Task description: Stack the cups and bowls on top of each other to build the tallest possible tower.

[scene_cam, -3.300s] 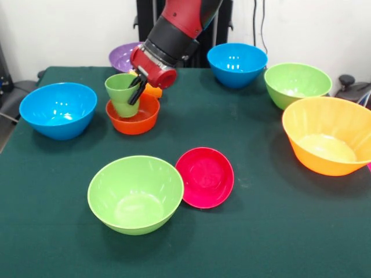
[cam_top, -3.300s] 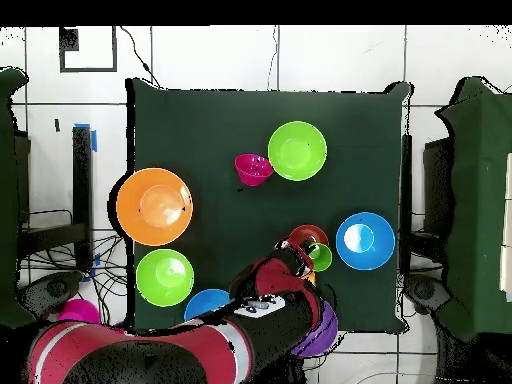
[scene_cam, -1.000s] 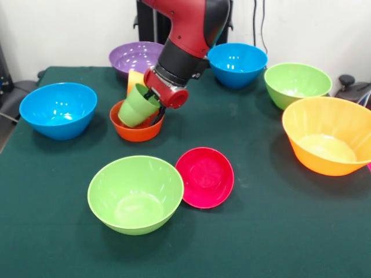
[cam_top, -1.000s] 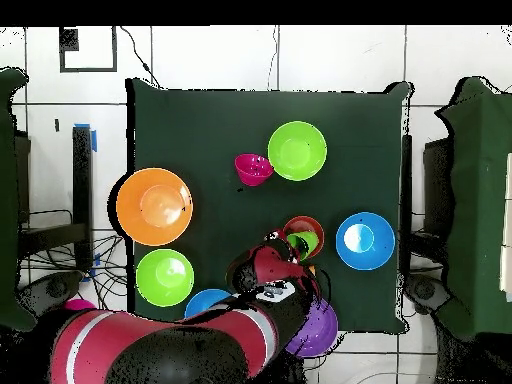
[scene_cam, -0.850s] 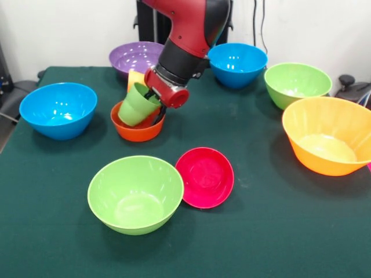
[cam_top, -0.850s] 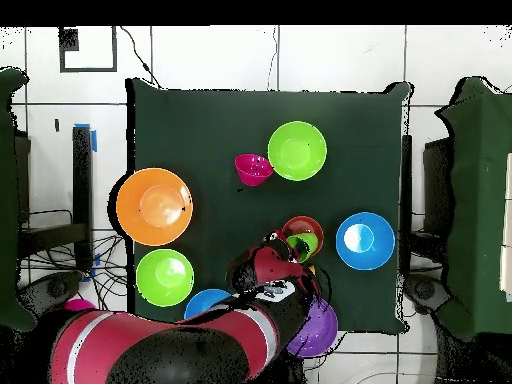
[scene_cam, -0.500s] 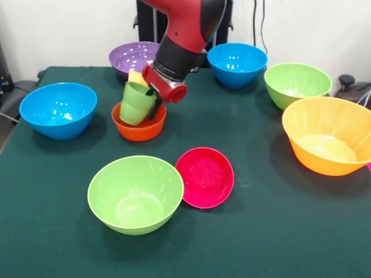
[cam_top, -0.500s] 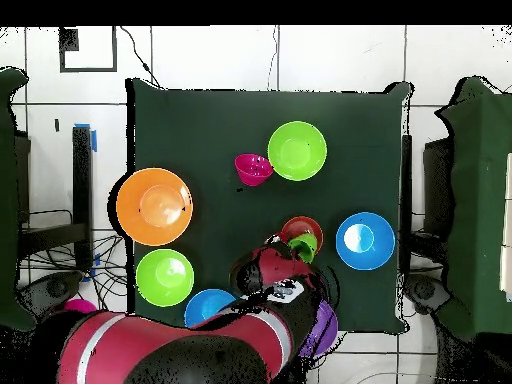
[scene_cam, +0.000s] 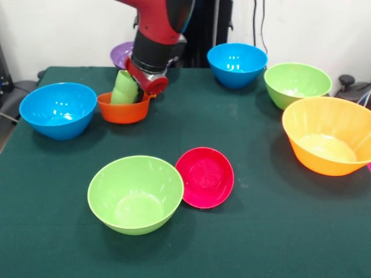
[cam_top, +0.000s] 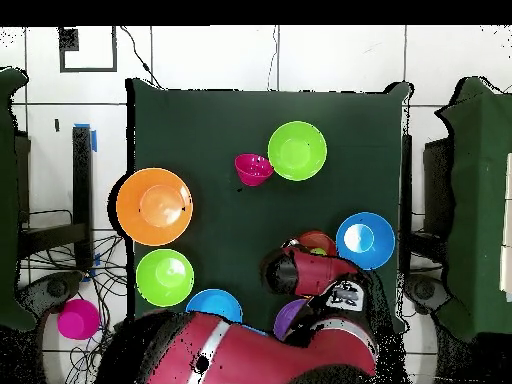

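My gripper (scene_cam: 137,91) is shut on the rim of the light green cup (scene_cam: 123,88). The cup leans inside the small orange-red bowl (scene_cam: 122,110) at the back left. From above, the arm (cam_top: 305,272) covers the cup, and only part of the orange-red bowl (cam_top: 319,240) shows. The orange cup is hidden. The purple bowl (scene_cam: 120,54) peeks out behind the arm. Two blue bowls (scene_cam: 58,110) (scene_cam: 236,63) stand at the left and the back. Light green bowls sit at the front (scene_cam: 135,193) and the right (scene_cam: 297,84). The magenta bowl (scene_cam: 204,176) leans on the front green one. The large orange bowl (scene_cam: 327,134) is at the right edge.
The dark green table (scene_cam: 243,231) ends close behind the purple bowl and just left of the blue bowl. In the overhead view a magenta round thing (cam_top: 77,318) lies off the table beside the robot base.
The arm has swung left in the front view, carrying the green cup. The orange-red bowl has slid left and back with it. The orange cup, visible before, is now covered.
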Action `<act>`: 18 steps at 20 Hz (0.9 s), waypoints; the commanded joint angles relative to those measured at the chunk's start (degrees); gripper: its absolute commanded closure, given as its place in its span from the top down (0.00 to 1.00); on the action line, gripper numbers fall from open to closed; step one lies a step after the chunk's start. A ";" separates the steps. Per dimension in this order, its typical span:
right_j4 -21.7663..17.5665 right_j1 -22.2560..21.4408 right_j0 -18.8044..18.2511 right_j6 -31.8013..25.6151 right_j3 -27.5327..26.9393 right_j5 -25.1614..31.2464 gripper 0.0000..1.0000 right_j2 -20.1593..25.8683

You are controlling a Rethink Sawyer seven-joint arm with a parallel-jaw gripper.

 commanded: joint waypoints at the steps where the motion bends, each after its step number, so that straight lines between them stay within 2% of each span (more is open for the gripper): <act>1: -6.72 -3.42 -4.14 -14.55 -3.36 9.37 0.00 15.29; 6: -8.21 -4.89 -9.63 -15.00 -1.02 12.85 0.00 21.86; 10: -9.69 -4.30 -17.55 -19.67 0.62 16.32 0.00 31.15; 12: -10.84 -3.64 -20.23 -21.86 0.22 17.65 0.00 34.23; 18: -14.05 -2.41 -23.62 -24.09 -1.29 19.32 0.00 38.40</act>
